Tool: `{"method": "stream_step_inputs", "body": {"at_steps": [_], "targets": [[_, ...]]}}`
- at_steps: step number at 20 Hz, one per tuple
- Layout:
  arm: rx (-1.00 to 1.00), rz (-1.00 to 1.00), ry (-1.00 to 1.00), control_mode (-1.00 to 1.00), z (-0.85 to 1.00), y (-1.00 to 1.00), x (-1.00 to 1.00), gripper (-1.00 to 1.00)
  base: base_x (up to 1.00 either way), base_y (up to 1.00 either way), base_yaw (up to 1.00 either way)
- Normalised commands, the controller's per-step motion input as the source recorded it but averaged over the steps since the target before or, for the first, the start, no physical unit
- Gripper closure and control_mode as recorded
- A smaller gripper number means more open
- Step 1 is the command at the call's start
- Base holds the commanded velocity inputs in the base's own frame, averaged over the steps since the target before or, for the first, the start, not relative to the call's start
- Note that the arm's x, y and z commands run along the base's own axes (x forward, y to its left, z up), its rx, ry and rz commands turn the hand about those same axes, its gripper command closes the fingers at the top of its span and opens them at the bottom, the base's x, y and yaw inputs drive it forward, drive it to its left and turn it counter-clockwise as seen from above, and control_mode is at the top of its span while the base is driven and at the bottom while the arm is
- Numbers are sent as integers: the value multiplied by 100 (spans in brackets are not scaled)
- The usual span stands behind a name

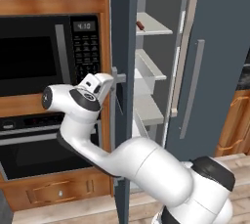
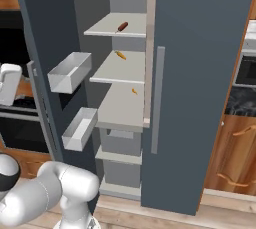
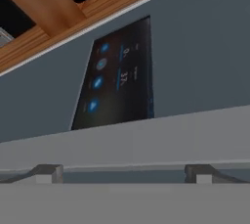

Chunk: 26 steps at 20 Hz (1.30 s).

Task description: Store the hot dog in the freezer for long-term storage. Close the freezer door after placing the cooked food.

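We judge the closing step is in hand. The freezer (image 2: 122, 123) stands open, its freezer door (image 1: 122, 32) swung out edge-on toward us. Our hand (image 1: 115, 85) sits spread wide at the door's outer face by the bar handle (image 3: 146, 137), gripping nothing. The hot dog (image 2: 122, 26) lies on the top shelf. Next we must push the door shut.

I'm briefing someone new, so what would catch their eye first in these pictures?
The freezer door stands wide open, its grey bins facing the pale shelves of the freezer. A small reddish-brown hot dog lies on the top shelf. The white arm's open gripper sits at the door's outer face, by its grey bar handle and black control panel.
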Motion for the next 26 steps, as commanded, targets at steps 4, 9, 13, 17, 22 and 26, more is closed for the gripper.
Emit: {"method": "stream_step_inputs", "body": {"at_steps": [4,9,13,17,22,26], "targets": [[0,0,5,-100,0,-22,20,-100,0,0,0],[0,-1,0,-100,0,-36,18,-100,0,0,0],[0,-11,0,-100,-6,-79,36,-100,0,0,0],[0,-16,0,-100,-4,-93,48,-100,0,0,0],[0,-19,0,-100,0,-100,56,-100,0,0,0],[3,-17,0,-100,0,-87,62,-100,0,0,0]]}}
